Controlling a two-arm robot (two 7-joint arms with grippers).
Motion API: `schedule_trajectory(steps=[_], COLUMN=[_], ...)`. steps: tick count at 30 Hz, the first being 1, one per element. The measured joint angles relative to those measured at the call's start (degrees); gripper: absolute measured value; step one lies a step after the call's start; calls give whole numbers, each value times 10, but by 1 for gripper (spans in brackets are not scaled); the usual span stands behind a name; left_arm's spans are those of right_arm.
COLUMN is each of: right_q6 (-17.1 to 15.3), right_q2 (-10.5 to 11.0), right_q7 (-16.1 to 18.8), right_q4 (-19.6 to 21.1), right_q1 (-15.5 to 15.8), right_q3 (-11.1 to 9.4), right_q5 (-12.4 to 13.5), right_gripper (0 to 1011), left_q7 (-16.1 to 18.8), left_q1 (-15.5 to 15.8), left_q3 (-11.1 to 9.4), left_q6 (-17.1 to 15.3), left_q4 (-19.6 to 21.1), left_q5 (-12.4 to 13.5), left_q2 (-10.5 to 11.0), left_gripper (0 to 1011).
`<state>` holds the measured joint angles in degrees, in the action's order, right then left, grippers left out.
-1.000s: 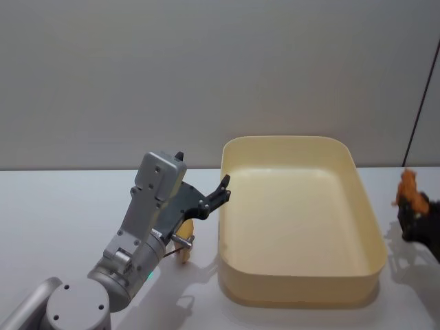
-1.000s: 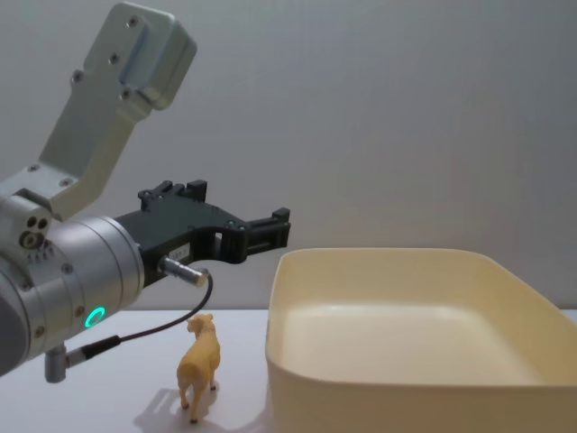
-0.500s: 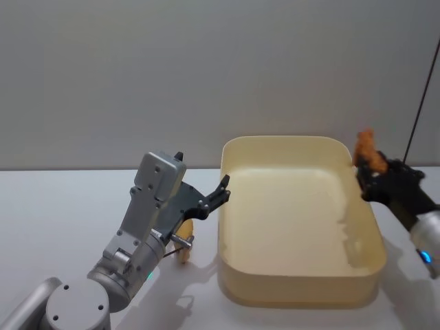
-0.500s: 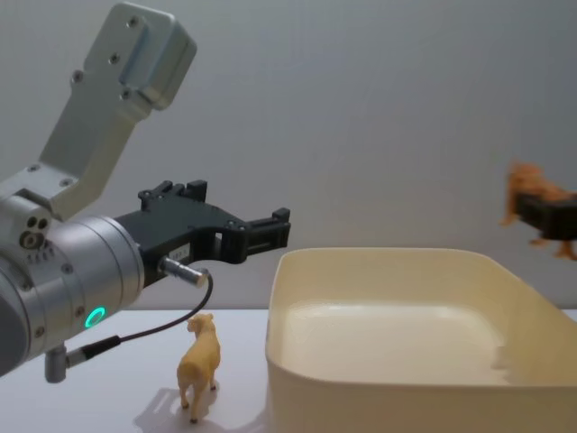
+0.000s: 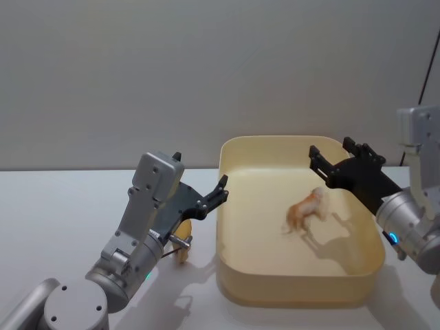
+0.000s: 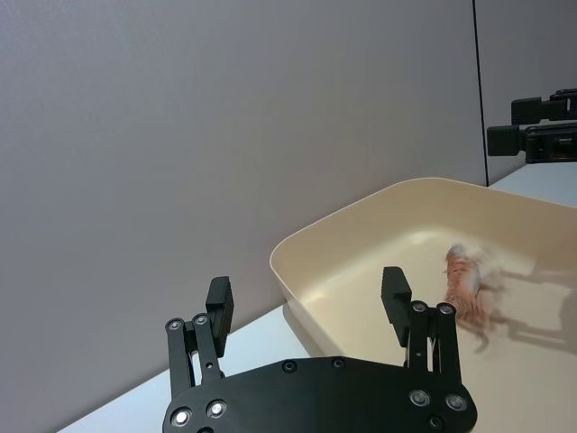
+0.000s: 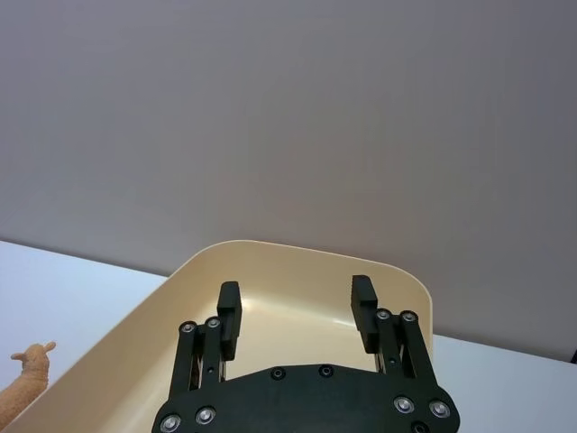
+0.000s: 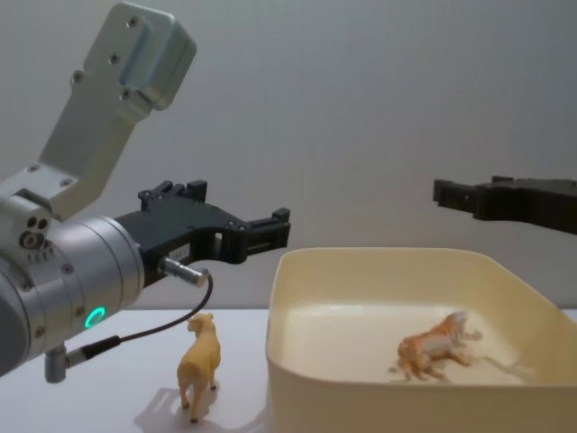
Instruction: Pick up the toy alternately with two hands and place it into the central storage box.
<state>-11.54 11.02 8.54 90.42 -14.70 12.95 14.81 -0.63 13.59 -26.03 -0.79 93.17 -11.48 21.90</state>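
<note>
An orange toy animal [image 5: 306, 210] lies inside the cream storage box [image 5: 227, 206], near its middle; it also shows on the box floor in the chest view [image 8: 437, 345] and, blurred, in the left wrist view [image 6: 467, 280]. My right gripper [image 5: 330, 148] hovers open over the box's far right part, with nothing between its fingers [image 7: 297, 298]. My left gripper [image 5: 221, 191] is open and held above the table just left of the box [image 6: 306, 302]. A yellow toy animal [image 8: 200, 361] stands on the table below it, partly hidden in the head view [image 5: 183, 240].
The box takes up the middle of the white table [image 5: 55, 206]. A grey wall [image 5: 206, 69] stands right behind the table. There is bare table to the left of the left arm.
The right gripper came in from the right with the orange toy, went over the box and opened. The toy dropped into the box. The left arm has not moved.
</note>
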Motion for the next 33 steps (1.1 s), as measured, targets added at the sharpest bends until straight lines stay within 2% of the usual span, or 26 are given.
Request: schedule_trajectory(steps=[6, 10, 19, 22, 33], right_q6=[-1, 0, 4, 6, 6], right_q2=[0, 10, 44, 63, 106], right_q7=[2, -7, -37, -55, -93], right_q4=[0, 11, 47, 63, 87], right_q1=[-2, 8, 47, 70, 125], right_q3=[0, -9, -37, -54, -94], right_q5=[0, 7, 30, 44, 64], right_gripper=[881, 993, 1001, 1001, 1001], left_q7=[0, 0, 0, 0, 0], left_q1=[0, 0, 0, 0, 0], left_q3=[0, 0, 0, 0, 0], left_q6=[0, 0, 0, 0, 0], left_q4=[0, 0, 0, 0, 0], left_q5=[0, 0, 0, 0, 0], left_q2=[0, 0, 0, 0, 0], left_gripper=[1001, 1002, 1001, 1001, 1001])
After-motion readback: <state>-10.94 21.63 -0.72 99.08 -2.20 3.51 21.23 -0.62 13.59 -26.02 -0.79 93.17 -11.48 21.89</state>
